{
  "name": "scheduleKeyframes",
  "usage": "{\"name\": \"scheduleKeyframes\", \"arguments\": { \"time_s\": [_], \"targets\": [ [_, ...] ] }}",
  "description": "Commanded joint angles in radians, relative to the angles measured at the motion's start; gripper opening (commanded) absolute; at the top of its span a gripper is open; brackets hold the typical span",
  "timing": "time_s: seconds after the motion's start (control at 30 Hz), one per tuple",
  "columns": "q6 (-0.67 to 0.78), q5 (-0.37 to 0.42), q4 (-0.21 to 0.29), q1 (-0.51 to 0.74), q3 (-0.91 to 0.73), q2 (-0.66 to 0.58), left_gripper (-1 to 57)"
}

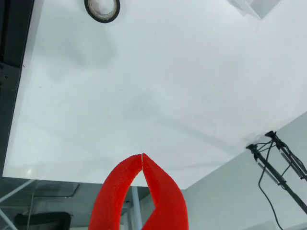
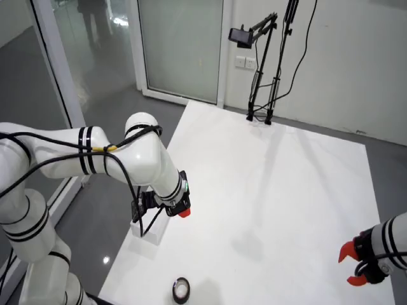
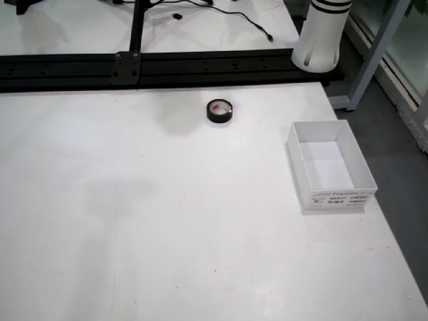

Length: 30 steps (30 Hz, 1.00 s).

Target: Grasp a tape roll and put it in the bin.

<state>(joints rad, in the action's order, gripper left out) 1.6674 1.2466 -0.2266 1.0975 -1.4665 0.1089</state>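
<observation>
One tape roll [image 3: 220, 110] — one bin [image 3: 330, 167]

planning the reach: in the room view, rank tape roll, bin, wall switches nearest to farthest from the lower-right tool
From the tool:
1. tape roll, bottom of view, to its left
2. bin, farther left, slightly higher
3. wall switches, far wall, top
</observation>
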Motion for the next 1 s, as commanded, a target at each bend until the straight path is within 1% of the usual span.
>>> {"name": "scheduleKeyframes", "arguments": {
  "time_s": [0.03, 0.27, 0.43, 0.47, 0.6, 0.7, 0.9, 1.0],
  "targets": [
    [0.000, 0.000, -0.002, 0.002, 0.000, 0.000, -0.5],
    [0.000, 0.000, -0.007, 0.013, 0.000, 0.011, -0.5],
    [0.000, 0.000, 0.000, 0.024, 0.000, 0.060, -0.2],
    [0.000, 0.000, 0.001, 0.025, 0.000, 0.074, 0.5],
    [0.000, 0.000, 0.009, 0.028, 0.000, 0.135, 7.6],
    [0.002, 0.000, 0.009, 0.030, 0.002, 0.172, 11.3],
    [0.002, 0.000, 0.012, 0.030, 0.002, 0.230, 13.9],
    [0.002, 0.000, 0.024, 0.028, 0.000, 0.264, 14.5]
  ]
}}
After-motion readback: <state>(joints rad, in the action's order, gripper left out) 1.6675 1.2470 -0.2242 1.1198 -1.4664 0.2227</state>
